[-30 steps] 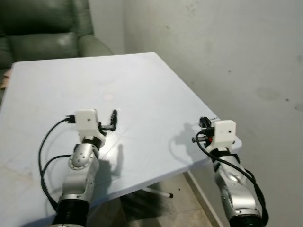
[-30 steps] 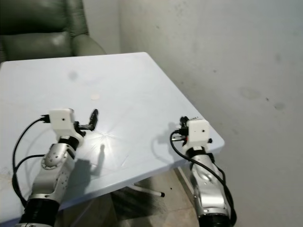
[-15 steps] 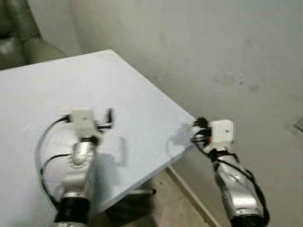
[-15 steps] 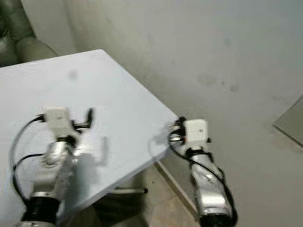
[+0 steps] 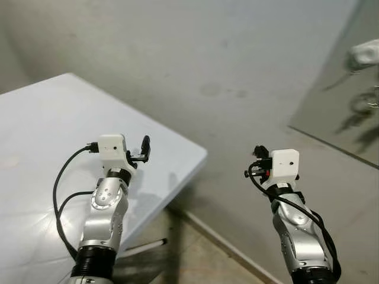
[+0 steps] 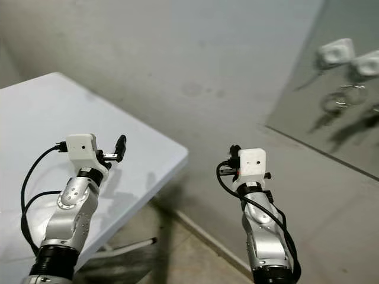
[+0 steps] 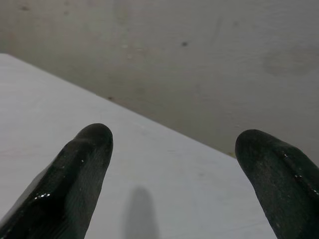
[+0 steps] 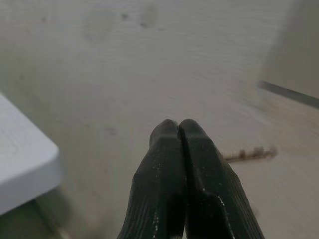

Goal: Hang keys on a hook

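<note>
Your right gripper (image 8: 178, 132) had its two black fingers pressed tight together. You could not tell if anything was pinched between them, because no keys peeked out past the tips. It was held up in the air, off past the corner of the white table (image 5: 35, 130), with the grey wall (image 5: 195, 53) behind it.

Your left gripper (image 7: 172, 144) had its fingers spread wide with nothing between them. It hung just above the table, near the table's edge by the wall.

The keys were hard to find. The table looked bare near your grippers. Far from the table, high up on the other side of your right arm, there was a shiny panel (image 6: 349, 112) leaning on the wall. On it you could see a pale knob (image 6: 336, 52) and a ring shape (image 6: 337, 100) hanging under it. That might have been the hook with something on it, but it was too blurry to be sure.

It looked like you were at the step of turning away from the table to face the hook. Next, you would need to get closer to that panel, lift your right gripper up toward the knob, and line it up slowly.
</note>
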Controlling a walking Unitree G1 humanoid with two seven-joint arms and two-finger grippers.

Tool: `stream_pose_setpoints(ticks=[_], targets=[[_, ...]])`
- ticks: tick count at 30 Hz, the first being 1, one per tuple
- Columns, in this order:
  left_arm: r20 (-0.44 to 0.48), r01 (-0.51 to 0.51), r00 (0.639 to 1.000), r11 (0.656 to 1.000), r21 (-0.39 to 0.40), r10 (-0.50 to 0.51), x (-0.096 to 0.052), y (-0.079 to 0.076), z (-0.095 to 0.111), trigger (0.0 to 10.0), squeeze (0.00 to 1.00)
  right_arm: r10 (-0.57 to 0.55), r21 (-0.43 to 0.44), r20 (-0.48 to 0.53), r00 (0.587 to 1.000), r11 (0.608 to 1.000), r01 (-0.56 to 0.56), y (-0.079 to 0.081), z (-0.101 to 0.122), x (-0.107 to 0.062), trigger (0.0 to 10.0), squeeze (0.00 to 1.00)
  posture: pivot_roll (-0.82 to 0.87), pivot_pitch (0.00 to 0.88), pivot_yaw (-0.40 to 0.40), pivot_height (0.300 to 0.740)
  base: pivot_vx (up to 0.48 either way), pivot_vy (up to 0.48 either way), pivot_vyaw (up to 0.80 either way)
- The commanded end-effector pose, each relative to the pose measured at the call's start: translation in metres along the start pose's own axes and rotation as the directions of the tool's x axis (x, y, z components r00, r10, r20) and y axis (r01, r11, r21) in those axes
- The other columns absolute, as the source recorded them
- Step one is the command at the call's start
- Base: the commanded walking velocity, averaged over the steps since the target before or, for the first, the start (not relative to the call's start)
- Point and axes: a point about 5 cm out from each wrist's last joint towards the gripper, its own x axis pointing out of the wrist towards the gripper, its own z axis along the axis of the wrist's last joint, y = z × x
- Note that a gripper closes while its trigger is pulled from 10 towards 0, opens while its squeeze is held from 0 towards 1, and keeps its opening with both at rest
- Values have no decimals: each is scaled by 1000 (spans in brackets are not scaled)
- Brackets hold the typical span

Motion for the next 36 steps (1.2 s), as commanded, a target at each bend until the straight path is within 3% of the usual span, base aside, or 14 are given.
stream_pose_setpoints(ticks=[1,16,31,36], targets=[[-1,-9,1000,1000,5,9,1,1,2,10000,0,5,-1,11,1000,1000,-5,2,4,2,10000,0,15,0,-20,740,0,0,-781],[-12,-13,1000,1000,6,13,-2,0,-1,10000,0,8,-2,-4,1000,1000,-8,1,1,-2,10000,0,15,0,-23,740,0,0,-780],[-14,27,1000,999,26,-27,-4,-7,-3,10000,0,18,2,-31,999,1000,-18,4,-2,-1,10000,0,19,0,-27,740,0,0,-543],[-9,32,999,999,-44,-32,-4,-8,-2,10000,0,22,0,-36,999,1000,-22,4,-2,-1,10000,0,17,0,-26,740,0,0,-720]])
